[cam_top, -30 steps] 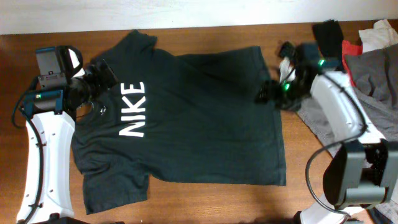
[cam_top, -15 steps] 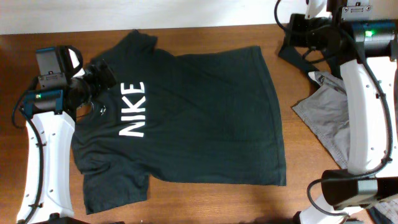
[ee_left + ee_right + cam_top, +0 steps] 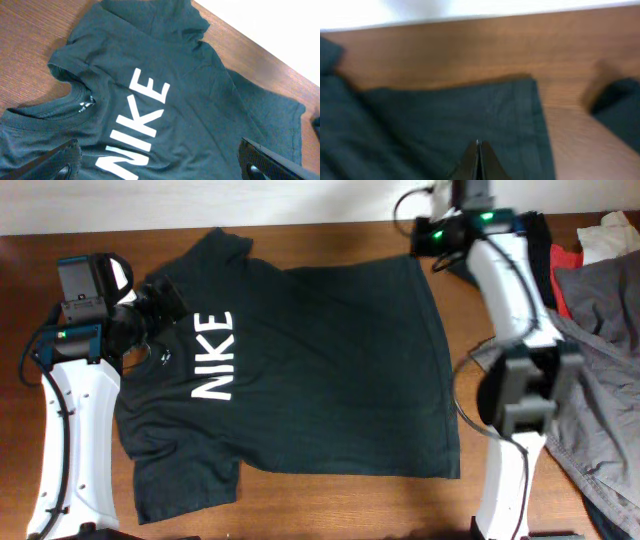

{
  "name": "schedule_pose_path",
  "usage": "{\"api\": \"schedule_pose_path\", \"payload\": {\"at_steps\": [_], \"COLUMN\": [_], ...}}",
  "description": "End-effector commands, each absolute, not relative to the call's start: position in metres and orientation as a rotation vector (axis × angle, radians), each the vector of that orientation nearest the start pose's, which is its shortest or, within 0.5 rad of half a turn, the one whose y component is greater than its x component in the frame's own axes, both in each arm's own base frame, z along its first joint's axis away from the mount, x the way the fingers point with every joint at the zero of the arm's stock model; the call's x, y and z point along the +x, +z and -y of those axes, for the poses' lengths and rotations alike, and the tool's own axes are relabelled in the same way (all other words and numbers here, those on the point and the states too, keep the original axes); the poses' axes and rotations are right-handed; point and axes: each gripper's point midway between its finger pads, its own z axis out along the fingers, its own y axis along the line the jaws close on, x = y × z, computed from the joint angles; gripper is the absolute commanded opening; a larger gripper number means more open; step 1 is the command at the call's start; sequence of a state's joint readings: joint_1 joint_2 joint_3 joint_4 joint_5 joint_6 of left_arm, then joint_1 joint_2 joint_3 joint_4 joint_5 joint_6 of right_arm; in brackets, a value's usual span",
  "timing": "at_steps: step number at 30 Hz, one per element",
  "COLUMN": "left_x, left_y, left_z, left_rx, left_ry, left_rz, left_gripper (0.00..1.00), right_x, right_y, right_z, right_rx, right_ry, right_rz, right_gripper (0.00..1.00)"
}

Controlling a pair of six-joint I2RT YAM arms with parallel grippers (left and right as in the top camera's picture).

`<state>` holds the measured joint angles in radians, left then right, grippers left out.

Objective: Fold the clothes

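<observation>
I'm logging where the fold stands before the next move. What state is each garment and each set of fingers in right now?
dark T-shirt: spread flat, logo side up, not yet folded.
left gripper: fingers wide open, empty, near the collar.
right gripper: fingers shut, nothing visibly held, over the shirt's far hem corner.
grey garment: crumpled in a heap on the right.

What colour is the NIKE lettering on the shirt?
White lettering on the very dark blackish-green T-shirt; the left wrist view shows it best.
</observation>
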<state>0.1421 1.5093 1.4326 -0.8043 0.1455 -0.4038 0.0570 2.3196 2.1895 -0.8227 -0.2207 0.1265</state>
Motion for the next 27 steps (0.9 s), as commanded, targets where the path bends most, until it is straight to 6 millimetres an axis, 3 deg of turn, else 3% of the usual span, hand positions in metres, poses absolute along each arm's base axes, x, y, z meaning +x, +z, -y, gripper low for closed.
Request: {"api": "schedule_pose_path", "payload": {"at_steps": [1, 5, 15, 27], "left_x": [0.41, 0.41, 0.41, 0.41], "left_y": [0.236, 0.236, 0.236, 0.236], "left_z": [-0.033, -0.033, -0.033, -0.033], "left_rx": [-0.584, -0.584, -0.584, -0.584], "left_ry": [-0.287, -0.287, -0.286, -0.287], "left_rz": [-2.375, -2.375, -2.375, -2.375], "left_gripper": [0.99, 0.99, 0.99, 0.99], "right_x": [0.594, 0.597, 0.601, 0.616], "right_y": [0.105, 0.072, 0.028, 0.007], "right_z": [-0.081, -0.081, -0.077, -0.087], "right_rx": [-0.035, -0.03, -0.015, -0.037], "right_ry": [0.333, 0.33, 0.276, 0.245], "right_rz": [-2.555, -2.595, -2.64, -2.594], "right_gripper": [0.04, 0.04, 0.04, 0.04]}}
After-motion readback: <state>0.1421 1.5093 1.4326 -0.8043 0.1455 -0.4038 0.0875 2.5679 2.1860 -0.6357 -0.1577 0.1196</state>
